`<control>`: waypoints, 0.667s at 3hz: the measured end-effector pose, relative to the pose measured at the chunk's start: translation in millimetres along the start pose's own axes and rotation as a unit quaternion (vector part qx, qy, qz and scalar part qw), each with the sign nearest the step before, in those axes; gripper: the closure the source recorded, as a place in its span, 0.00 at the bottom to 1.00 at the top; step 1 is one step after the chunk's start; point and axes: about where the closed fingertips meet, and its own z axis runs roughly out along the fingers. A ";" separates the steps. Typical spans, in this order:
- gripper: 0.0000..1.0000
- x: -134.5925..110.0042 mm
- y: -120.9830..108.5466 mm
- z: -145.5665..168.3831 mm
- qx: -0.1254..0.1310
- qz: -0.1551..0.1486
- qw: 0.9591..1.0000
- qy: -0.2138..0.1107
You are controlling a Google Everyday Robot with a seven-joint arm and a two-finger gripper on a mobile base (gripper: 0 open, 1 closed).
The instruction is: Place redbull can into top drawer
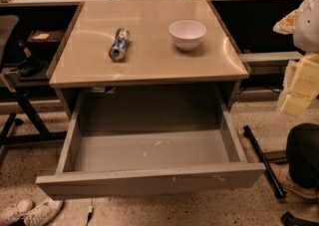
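The can (119, 44) lay on its side on the table (149, 68), left of the middle and about midway between front and back, one silver end facing the table's front edge. The white bowl (187, 34) stood upright on the table's right half, near the can but apart from it. Below the table's front edge the drawer (149, 180) hung pulled right out, nothing in it, pale scuffs on its floor.

And the gripper (300, 88): off past the table's right side, higher than the top, well apart from the can and holding nothing. Apart or together? I could not tell.

Here was the worry. A can on its side rolls, so a touch that landed off-centre would likely send it skating over that smooth table, maybe off the left edge. The bowl sat between the gripper's side of the table and the can, so a low sweep across could have knocked it. Then the drop itself: let go too near the table's front and the can might have struck the drawer's front wall and bounced to the floor.
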 end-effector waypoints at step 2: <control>0.00 -3.1 0.4 -2.9 0.004 -0.008 1.000 0.002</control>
